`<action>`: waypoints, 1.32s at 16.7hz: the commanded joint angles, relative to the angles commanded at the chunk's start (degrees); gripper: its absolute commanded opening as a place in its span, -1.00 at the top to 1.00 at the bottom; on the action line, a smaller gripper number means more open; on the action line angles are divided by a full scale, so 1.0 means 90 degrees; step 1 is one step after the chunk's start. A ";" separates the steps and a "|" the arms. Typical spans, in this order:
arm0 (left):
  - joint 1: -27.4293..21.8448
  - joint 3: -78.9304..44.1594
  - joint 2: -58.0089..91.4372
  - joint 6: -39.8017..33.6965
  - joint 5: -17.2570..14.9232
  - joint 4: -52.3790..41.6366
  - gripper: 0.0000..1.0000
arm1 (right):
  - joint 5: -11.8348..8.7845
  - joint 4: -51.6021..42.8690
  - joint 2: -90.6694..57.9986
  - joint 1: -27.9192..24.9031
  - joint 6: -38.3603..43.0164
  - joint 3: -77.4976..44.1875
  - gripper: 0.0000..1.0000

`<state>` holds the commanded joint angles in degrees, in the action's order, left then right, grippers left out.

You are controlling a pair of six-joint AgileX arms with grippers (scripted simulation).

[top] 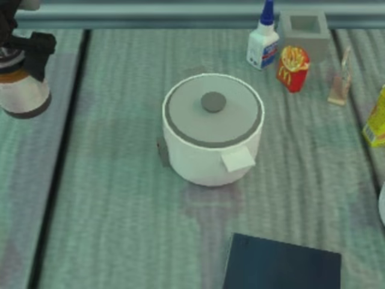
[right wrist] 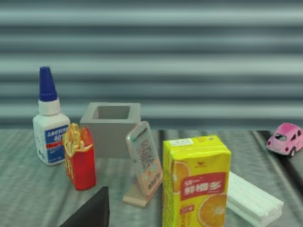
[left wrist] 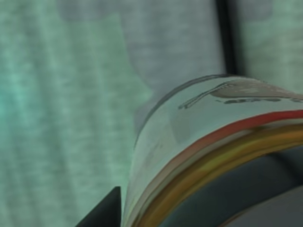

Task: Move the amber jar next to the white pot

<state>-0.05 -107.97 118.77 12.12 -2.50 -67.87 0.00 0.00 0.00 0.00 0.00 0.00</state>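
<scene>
The amber jar (top: 23, 90) is at the far left of the top view, beyond a dark seam and well apart from the white pot (top: 212, 129). It shows a white label, an amber band and a dark base. My left gripper (top: 29, 49) sits over its lid and is shut on it. The lower right of the left wrist view is filled by the amber jar (left wrist: 213, 142), with one dark fingertip (left wrist: 106, 213) beside its wall. The pot stands mid-table, with a grey-ringed lid and a grey knob. My right gripper (right wrist: 156, 222) is out of the top view, parked at the right, open.
Behind the pot to the right stand a blue-capped glue bottle (top: 263, 42), a grey open box (top: 305, 30), a red fries carton (top: 293, 67) and a phone on a stand (top: 341, 84). A yellow juice box (top: 376, 117) is at the right edge. A dark blue slab (top: 283, 265) lies in front.
</scene>
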 joint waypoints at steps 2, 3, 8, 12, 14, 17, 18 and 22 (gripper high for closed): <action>-0.0048 -0.0014 0.0017 -0.0004 0.0006 0.0011 1.00 | 0.0000 0.0000 0.0000 0.0000 0.0000 0.0000 -1.00; -0.0098 0.0033 0.0008 -0.0086 0.0027 0.0048 1.00 | 0.0000 0.0000 0.0000 0.0000 0.0000 0.0000 -1.00; -0.0843 0.0729 -0.0127 -0.1327 0.0288 0.0557 1.00 | 0.0000 0.0000 0.0000 0.0000 0.0000 0.0000 -1.00; -0.1607 0.1452 -0.0285 -0.2673 0.0544 0.1097 1.00 | 0.0000 0.0000 0.0000 0.0000 0.0000 0.0000 -1.00; -0.1875 0.1711 -0.0346 -0.3089 0.0635 0.1292 1.00 | 0.0000 0.0000 0.0000 0.0000 0.0000 0.0000 -1.00; -0.1981 0.1814 -0.0373 -0.3235 0.0671 0.1371 1.00 | 0.0000 0.0000 0.0000 0.0000 0.0000 0.0000 -1.00; -0.1981 0.1814 -0.0373 -0.3235 0.0671 0.1371 1.00 | 0.0000 0.0000 0.0000 0.0000 0.0000 0.0000 -1.00; -0.1948 0.1981 -0.0240 -0.3206 0.0668 0.1621 1.00 | 0.0000 0.0000 0.0000 0.0000 0.0000 0.0000 -1.00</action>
<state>-17.58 -90.13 116.61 -16.73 3.52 -53.28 0.00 0.00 0.00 0.00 0.00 0.00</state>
